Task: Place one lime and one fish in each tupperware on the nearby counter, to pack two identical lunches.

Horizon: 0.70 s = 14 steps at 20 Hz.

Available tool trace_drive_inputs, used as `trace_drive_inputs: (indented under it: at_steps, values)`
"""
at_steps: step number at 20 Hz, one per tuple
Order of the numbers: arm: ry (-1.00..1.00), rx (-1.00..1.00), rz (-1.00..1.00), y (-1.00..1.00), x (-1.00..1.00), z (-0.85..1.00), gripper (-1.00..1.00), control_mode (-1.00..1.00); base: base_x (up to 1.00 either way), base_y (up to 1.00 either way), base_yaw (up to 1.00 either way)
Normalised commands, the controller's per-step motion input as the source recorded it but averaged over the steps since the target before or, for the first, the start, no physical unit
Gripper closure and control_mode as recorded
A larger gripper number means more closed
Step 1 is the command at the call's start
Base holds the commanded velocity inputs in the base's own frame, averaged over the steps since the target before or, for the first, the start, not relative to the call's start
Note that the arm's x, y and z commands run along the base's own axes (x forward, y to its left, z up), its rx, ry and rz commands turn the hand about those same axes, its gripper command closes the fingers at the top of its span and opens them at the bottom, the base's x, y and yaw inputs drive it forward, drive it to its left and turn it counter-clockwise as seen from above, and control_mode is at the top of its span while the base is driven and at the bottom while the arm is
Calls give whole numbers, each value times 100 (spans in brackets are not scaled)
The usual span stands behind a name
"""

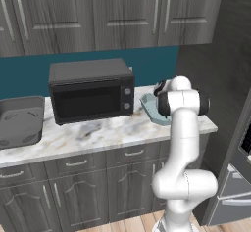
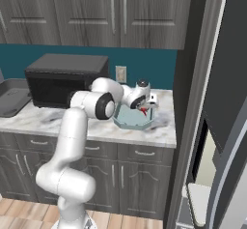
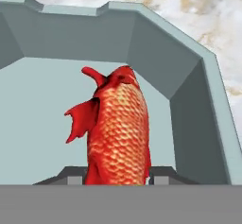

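1. The gripper (image 2: 144, 108) hangs low over the pale teal tupperware (image 2: 126, 121), mid-frame in the right base view, so the drop is short.
2. In the hand view the red fish (image 3: 118, 133) stands nose-up in the lower centre, between the two dark finger tips (image 3: 71, 176). The jaws sit close on either flank; whether they grip it or have just let go, I cannot tell.
3. The teal floor lies right behind the fish, so it looks to be inside the walls.
4. The tupperware sits on the marble counter (image 1: 98, 133), right of the microwave (image 1: 90, 91).
5. The grey tupperware (image 1: 19, 121) waits at the left edge.
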Motion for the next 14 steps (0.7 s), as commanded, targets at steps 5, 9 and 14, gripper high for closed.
trace_drive_inputs:
  at_steps: [5, 9, 14]
  values:
    - [9, 0, 0, 12, -6, 19, -100, -100, 0, 0, 0]
    - [5, 0, 0, 18, -75, 23, -100, -100, 0, 0, 0]
    - [1, 0, -2, 7, -100, 7, -100, -100, 0, 0, 0]
